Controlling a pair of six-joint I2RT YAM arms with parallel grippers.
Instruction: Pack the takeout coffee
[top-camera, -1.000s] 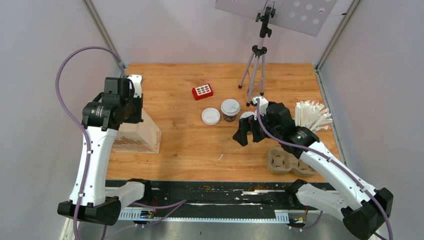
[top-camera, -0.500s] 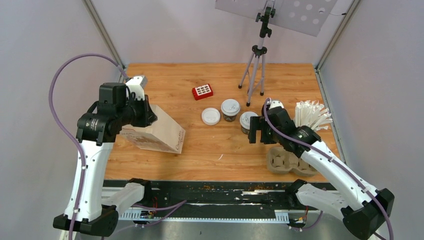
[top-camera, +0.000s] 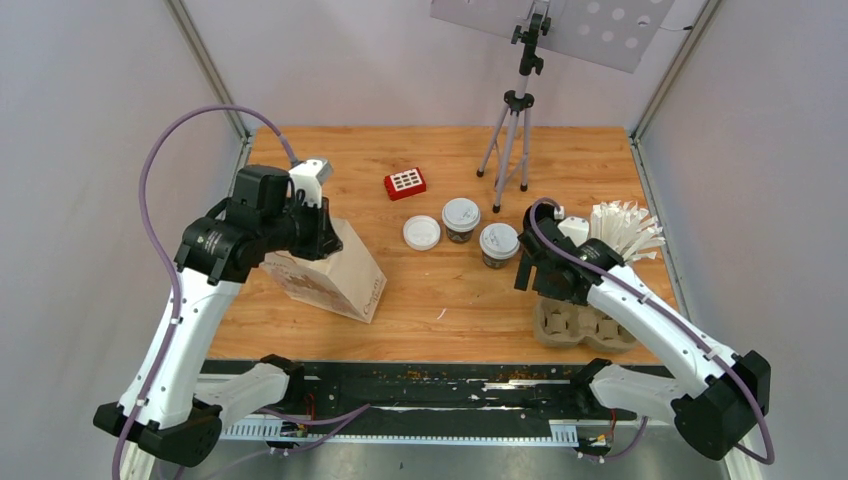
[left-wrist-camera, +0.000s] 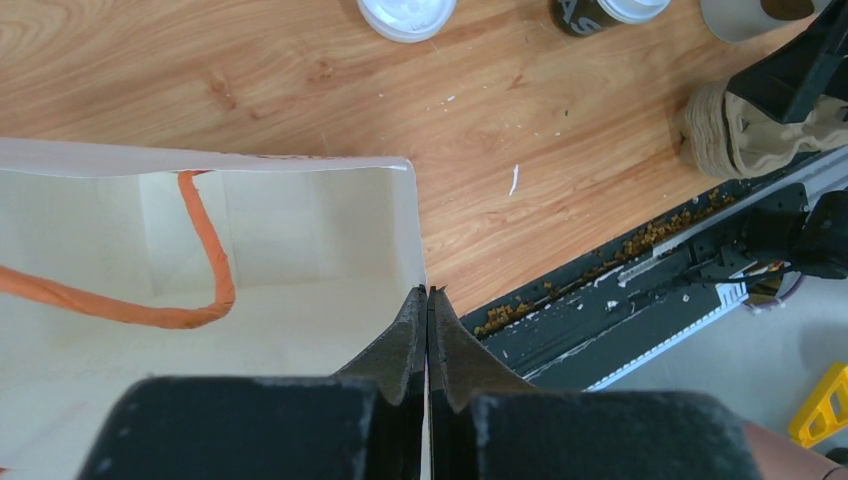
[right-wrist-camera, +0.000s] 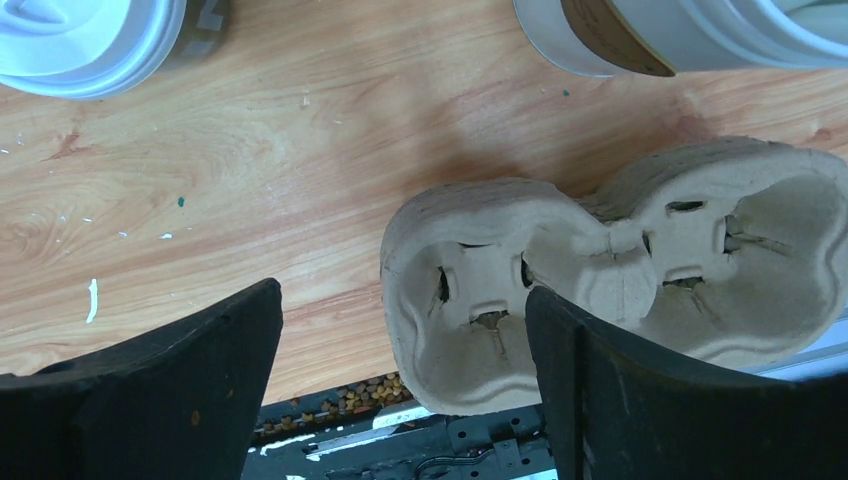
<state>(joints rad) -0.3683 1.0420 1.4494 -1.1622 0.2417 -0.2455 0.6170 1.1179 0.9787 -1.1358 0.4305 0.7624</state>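
Bag (top-camera: 340, 270) dragged toward centre; right gripper (top-camera: 533, 278) withdrawn over tray (top-camera: 588, 326)

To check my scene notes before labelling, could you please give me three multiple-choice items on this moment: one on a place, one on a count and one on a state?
1. Where does the cup tray lie?
A) at the table's near right edge, below the right end effector
B) at the far left corner
C) against the far edge

2. How many lidded black cups stand on the table?
A) one
B) two
C) four

3. The left end effector is:
A) open over the cups
B) shut on the paper bag's rim
C) shut on a cup

Answers:
1 A, the right wrist view looks straight down on it.
2 B, both stand mid-table.
3 B, its fingers pinch the bag wall.
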